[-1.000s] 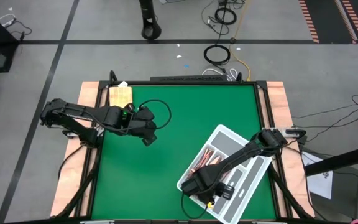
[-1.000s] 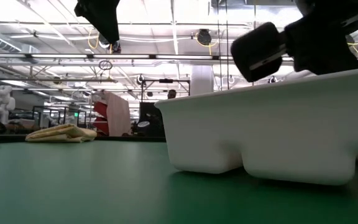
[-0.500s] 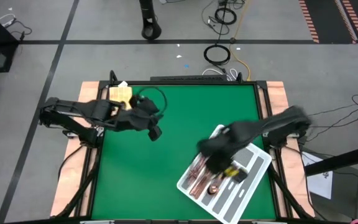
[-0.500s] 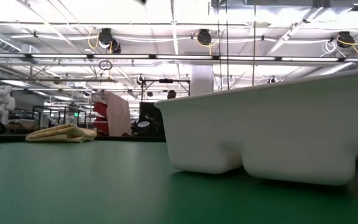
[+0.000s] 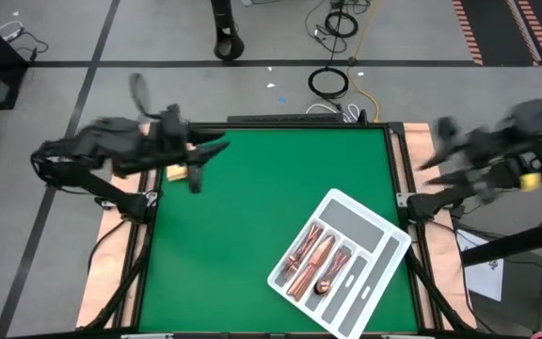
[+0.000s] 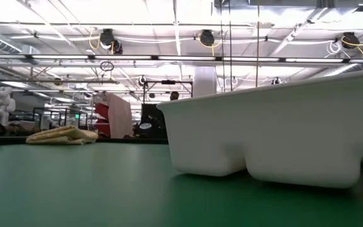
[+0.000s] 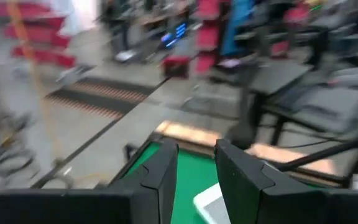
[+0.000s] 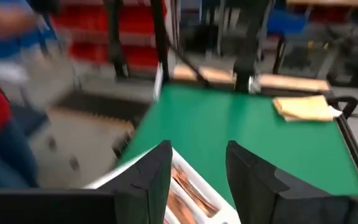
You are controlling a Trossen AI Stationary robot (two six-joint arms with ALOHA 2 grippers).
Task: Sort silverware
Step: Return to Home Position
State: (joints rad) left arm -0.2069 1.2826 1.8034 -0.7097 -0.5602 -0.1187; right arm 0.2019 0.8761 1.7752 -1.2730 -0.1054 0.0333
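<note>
- The white-and-grey divided tray [image 5: 354,222] lies at an angle on the green table [image 5: 252,235], on the half nearer the right arm.
- The silverware [image 5: 313,259], thin and copper-coloured, lies inside the tray. The pieces run lengthwise, side by side, in the long compartments on the tray's side that faces the left arm.
- 1 rounded spoon bowl shows at the tray's end farthest from the folded yellow cloth [image 6: 62,134]. How many pieces there are cannot be told.
- In the right wrist view the same copper pieces show inside the tray's white rim, none of them outside it.
- The left gripper [image 7: 196,177] is well apart from the tray, up over the far table corner diagonally across from it and just beside the cloth.
- Its 2 dark fingers stand a short way apart, with only the table, a bit of the tray and the room showing in the gap. It has hold of nothing.
- The right gripper [image 8: 199,177] is also well apart from the tray, raised and out past the table edge nearest the tray.
- Its 2 fingers stand wider apart than the left gripper's, with the tray and the table showing between them. It has hold of nothing.
- In the low view the tray's white wall stands close to the camera, and the cloth lies on the table well beyond the tray.
</note>
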